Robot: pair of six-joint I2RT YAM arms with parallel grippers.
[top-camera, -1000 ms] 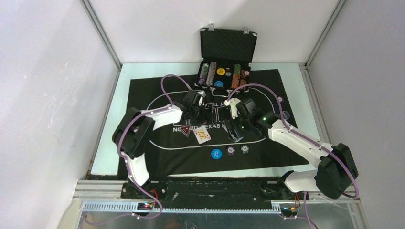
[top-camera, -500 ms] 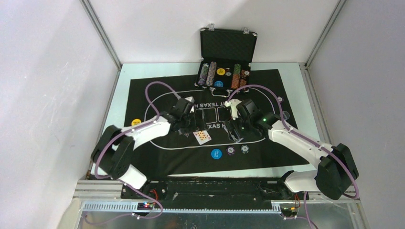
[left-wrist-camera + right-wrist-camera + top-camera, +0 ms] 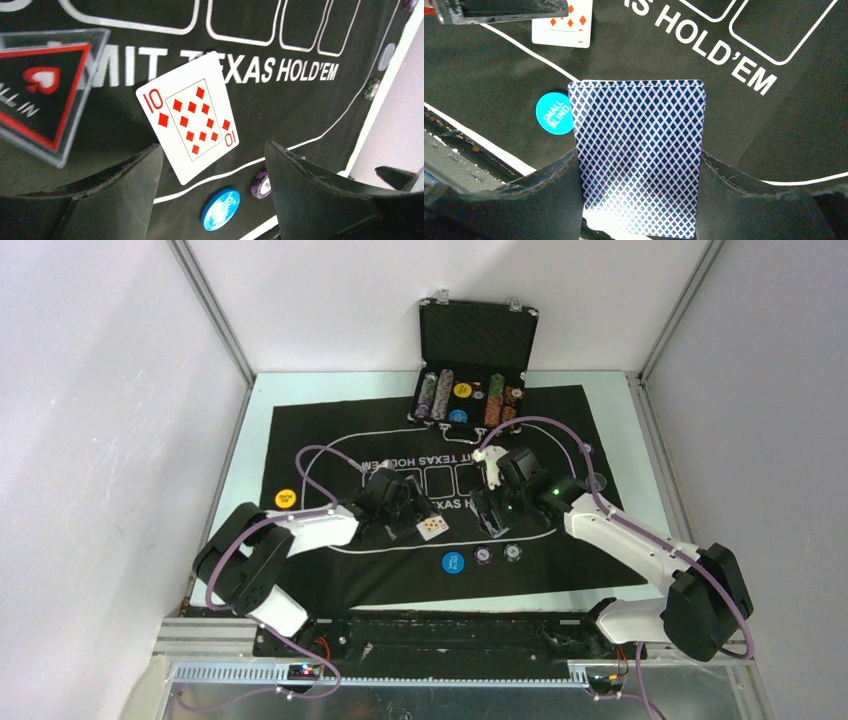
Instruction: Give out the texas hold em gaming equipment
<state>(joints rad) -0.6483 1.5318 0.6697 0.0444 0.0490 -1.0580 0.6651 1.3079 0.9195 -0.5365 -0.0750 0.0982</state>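
Note:
A ten of diamonds card (image 3: pixel 190 117) lies face up on the black felt mat (image 3: pixel 300 107). My left gripper (image 3: pixel 214 150) hovers over the card's near end, open, with one finger on each side and nothing held. In the top view the left gripper (image 3: pixel 400 510) sits just left of the card (image 3: pixel 432 527). My right gripper (image 3: pixel 639 155) is shut on a deck of blue-backed cards (image 3: pixel 639 130), held upright above the mat to the right (image 3: pixel 492 512). A blue small blind button (image 3: pixel 453 562), a purple chip (image 3: pixel 483 556) and a grey chip (image 3: pixel 513 553) lie near the front line.
The open black case (image 3: pixel 475 335) stands at the back with rows of chips and buttons. A yellow button (image 3: pixel 286 498) lies on the mat's left side. A clear triangular ALL IN plaque (image 3: pixel 45 95) rests left of the card. Two small chips (image 3: pixel 597 480) lie at the right.
The left arm has swung back toward the near side and come down over the ten of diamonds, uncovering the yellow button. The card has shifted slightly right. The right arm has held still.

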